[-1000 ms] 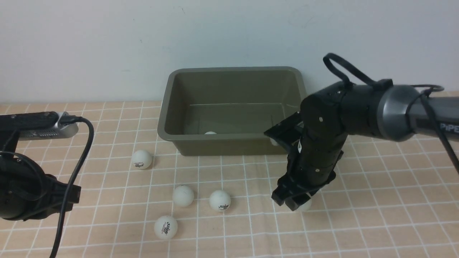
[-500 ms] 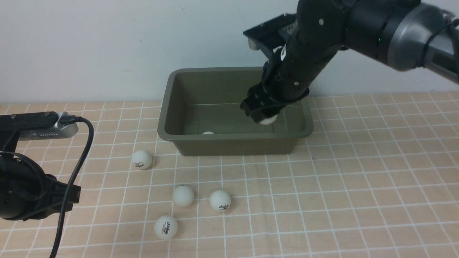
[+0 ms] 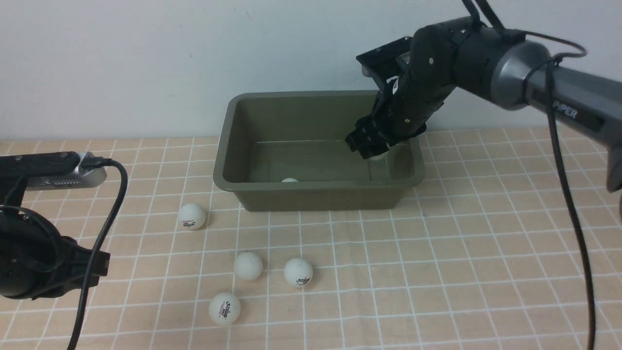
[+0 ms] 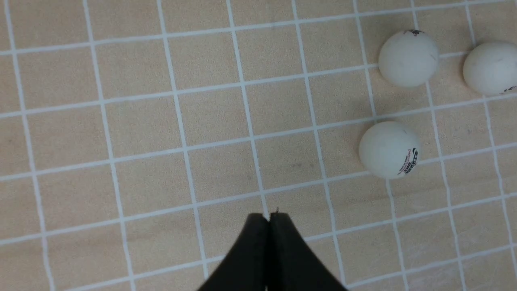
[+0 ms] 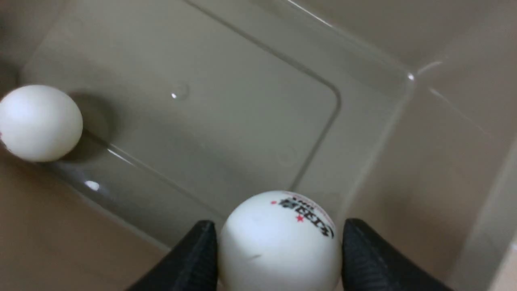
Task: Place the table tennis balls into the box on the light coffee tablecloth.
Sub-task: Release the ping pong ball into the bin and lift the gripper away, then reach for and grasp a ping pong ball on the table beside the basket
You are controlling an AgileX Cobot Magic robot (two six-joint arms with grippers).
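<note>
Held the gripped ball (image 5: 278,246) snug between the two fingers of the right gripper (image 3: 371,150), touching both. Had it inside the green box (image 3: 318,197), near the right end, up over the bottom. Had a second ball (image 5: 40,123) down in the box, by the near wall. Showed four more out on the light coffee tablecloth (image 3: 486,272), in front of the box: a far-left ball (image 3: 192,216), a plain ball (image 3: 248,266), a right-hand ball (image 3: 298,272) and a closest ball (image 3: 224,308). Had the left gripper (image 4: 268,220) closed, with nothing in it, over the cloth.
</note>
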